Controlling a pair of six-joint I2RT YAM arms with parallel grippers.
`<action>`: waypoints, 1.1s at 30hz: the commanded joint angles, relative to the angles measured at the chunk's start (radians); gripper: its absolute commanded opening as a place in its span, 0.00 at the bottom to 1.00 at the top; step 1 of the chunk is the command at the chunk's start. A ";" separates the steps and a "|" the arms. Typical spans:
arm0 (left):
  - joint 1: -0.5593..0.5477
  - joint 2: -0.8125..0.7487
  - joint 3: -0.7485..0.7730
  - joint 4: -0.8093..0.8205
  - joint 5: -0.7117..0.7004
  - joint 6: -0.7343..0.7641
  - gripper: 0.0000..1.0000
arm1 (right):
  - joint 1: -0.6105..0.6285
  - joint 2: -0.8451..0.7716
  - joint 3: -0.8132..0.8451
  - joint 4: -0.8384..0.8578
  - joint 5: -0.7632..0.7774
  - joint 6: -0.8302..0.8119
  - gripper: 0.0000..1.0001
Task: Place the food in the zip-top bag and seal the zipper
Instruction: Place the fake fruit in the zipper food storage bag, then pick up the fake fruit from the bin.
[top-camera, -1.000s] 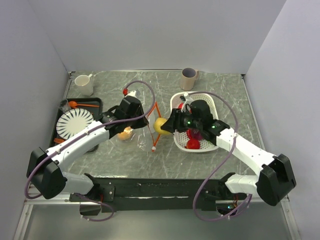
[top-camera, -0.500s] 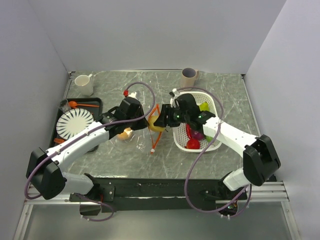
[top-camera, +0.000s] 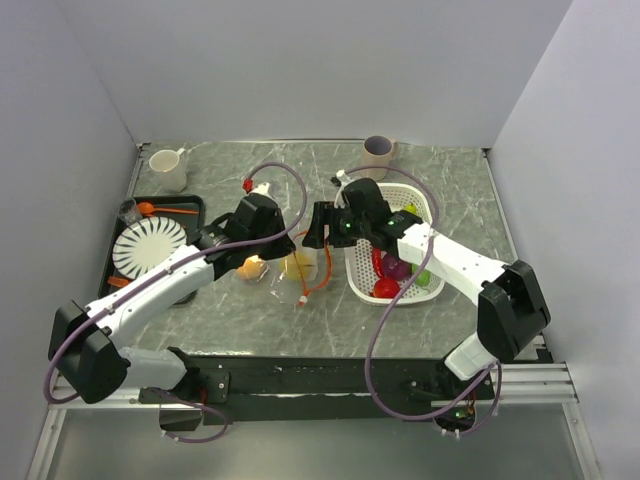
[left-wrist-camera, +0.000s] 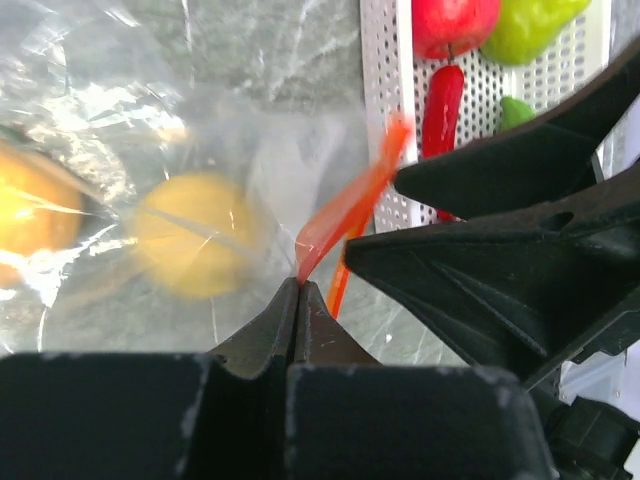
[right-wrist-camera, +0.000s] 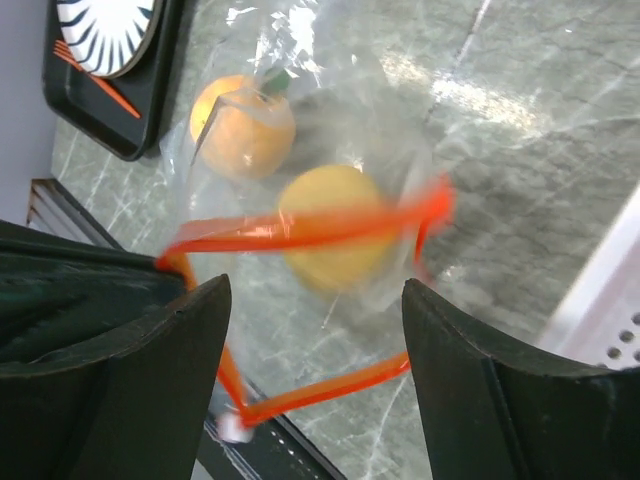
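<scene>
Left gripper, fingers pressed together, pinches the mouth of the zip-top bag. The right gripper hangs over that mouth with its fingers spread and nothing between them.

The table carries the white basket right of centre. The bag lies just left of it, between the two grippers. It is thin clear film, probably floppy and slick, and likely to collapse if taken by its wall.

Two pieces of food sit inside it, a yellow piece nearer the mouth and an orange piece deeper in, both blurred. A red piece, a green piece and others wait in the basket. They look light, hard and glossy, apt to squirt from a grip, so take them across the middle.

The zipper is the stiffer part, and the pinch is rightly on it. Its white slider at the near end is tiny and needs a square grip.
</scene>
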 joint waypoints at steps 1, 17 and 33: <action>0.003 -0.051 0.049 -0.016 -0.069 -0.011 0.01 | 0.007 -0.075 0.058 -0.069 0.086 -0.024 0.78; 0.005 -0.048 0.027 0.007 -0.060 -0.015 0.01 | -0.128 -0.328 -0.184 -0.228 0.448 -0.049 0.98; 0.005 -0.040 0.015 0.034 -0.024 -0.004 0.01 | -0.319 -0.216 -0.278 -0.222 0.417 -0.011 0.98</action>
